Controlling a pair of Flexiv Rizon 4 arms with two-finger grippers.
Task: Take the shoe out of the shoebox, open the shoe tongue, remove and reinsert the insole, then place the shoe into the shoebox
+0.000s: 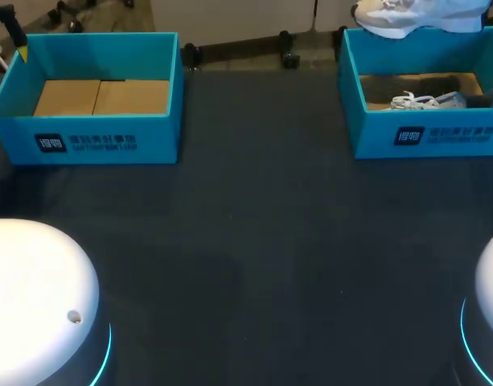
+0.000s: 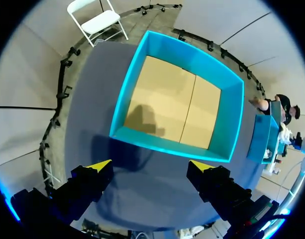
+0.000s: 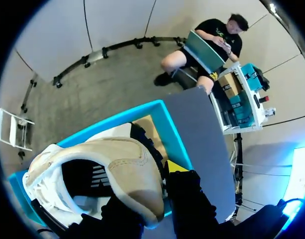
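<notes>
- Risk, as I judge it: my right jaws hold the shoe (image 3: 92, 169) only at the heel. The rest of it reaches out ahead of them, so its weight may tip it or pull it loose.
- Risk: the shoe hangs just above the box (image 1: 423, 133). A low sideways move could catch the sole on a wall and drag the box across the counter (image 1: 254, 241).
- Risk: a second shoe (image 1: 427, 101) lies in that box with loose white laces. A dip could snag them.
- Risk: opening the tongue probably needs both arms, and my other arm is well apart from the shoe, so the heel grip must hold until it arrives.
- Right jaws: clamped on the shoe's heel. One yellow tip shows just beside the heel, and the shoe hides the other.
- The shoe is in the air over the far right box, with its opening facing my right wrist camera.
- Left jaws: apart and holding nothing. They hover above the near wall of the empty box (image 2: 164, 142) at the far left of the counter.
</notes>
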